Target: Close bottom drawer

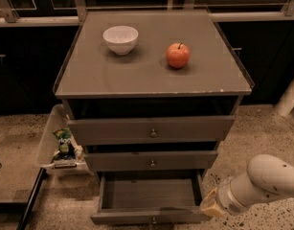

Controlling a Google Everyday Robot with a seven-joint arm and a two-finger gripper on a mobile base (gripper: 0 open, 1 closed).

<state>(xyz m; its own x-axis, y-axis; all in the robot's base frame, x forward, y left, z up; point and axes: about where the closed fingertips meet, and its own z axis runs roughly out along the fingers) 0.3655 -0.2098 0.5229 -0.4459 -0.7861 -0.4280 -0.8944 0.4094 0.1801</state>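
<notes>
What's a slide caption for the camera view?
Open bottom drawer with the pincer low beside its front corner, picture right; bowl and apple on the cabinet top.

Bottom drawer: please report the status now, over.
End effector low right, by the right front corner of the bottom drawer. Drawer pulled out, not yet closed. No obstruction seen in its way.

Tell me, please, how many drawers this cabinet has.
3, stacked: top drawer, middle drawer below it, and bottom drawer pulled farthest out. The gripper sits by the bottom drawer's right front corner.
</notes>
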